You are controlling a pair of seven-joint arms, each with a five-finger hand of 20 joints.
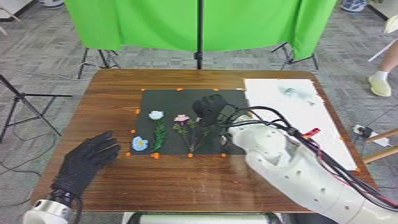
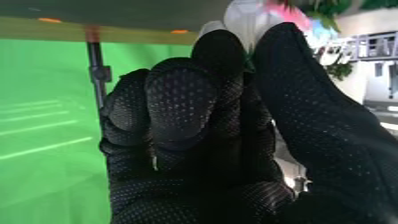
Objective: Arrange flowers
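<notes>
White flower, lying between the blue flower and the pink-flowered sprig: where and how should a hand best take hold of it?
Probably by the green stem just below the white bloom, coming from above and pinching across it: the stem lies lengthwise, and the blue flower sits beside its lower part.

No legible txt, labels or nos.

You've got a brown wooden table (image 1: 107, 102) carrying a black mat (image 1: 178, 100) with small orange markers (image 1: 155, 156) along its edges, plus a white sheet (image 1: 306, 117) just to its right.
</notes>
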